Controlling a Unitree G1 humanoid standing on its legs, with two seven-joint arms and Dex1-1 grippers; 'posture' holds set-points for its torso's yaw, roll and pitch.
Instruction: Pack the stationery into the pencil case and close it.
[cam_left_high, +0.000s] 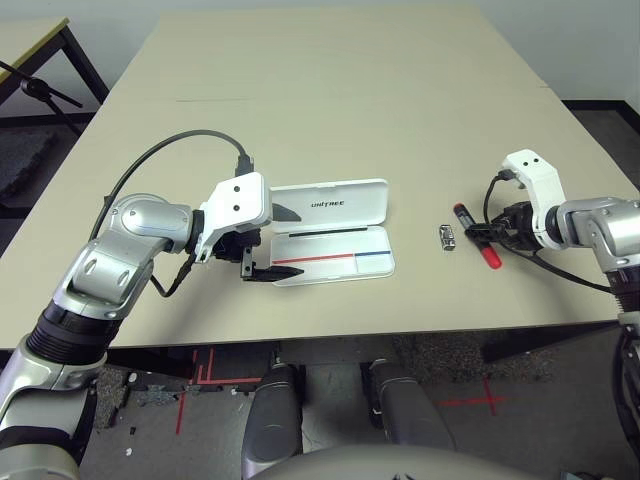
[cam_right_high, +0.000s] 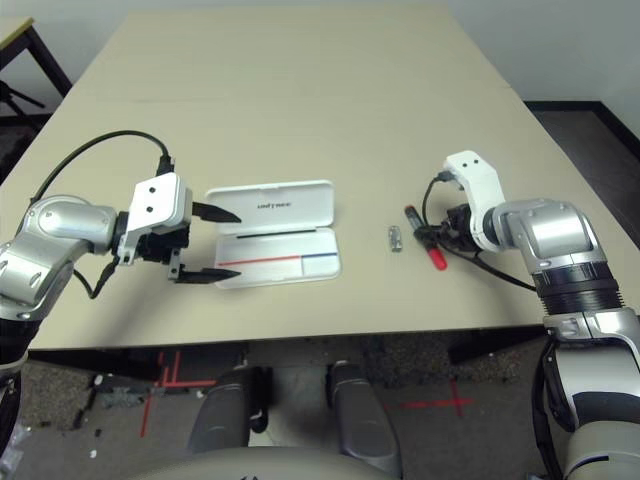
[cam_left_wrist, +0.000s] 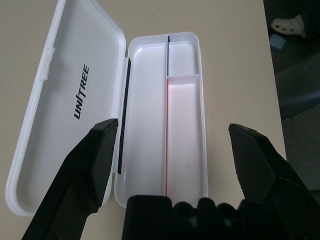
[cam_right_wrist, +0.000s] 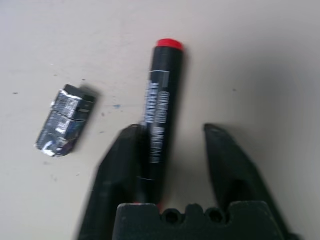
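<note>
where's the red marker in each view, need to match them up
Left eye: red marker far right on the table, at the right gripper.
Right eye: right of centre.
Left wrist: not in it.
Right wrist: centre, between the fingers.
Shared landmark: silver-black wrapped block beside it.

On the beige counter (cam_right_high: 300, 90) the white pencil case (cam_right_high: 272, 245) is laid open, its lid folded back and red and blue lines seen in the tray. The left gripper (cam_right_high: 205, 243) is held at its left end, fingers spread wide. Well to the right, the small wrapped block lies just beside the red marker (cam_right_high: 425, 241), over which the right gripper (cam_right_high: 437, 238) is set.
</note>
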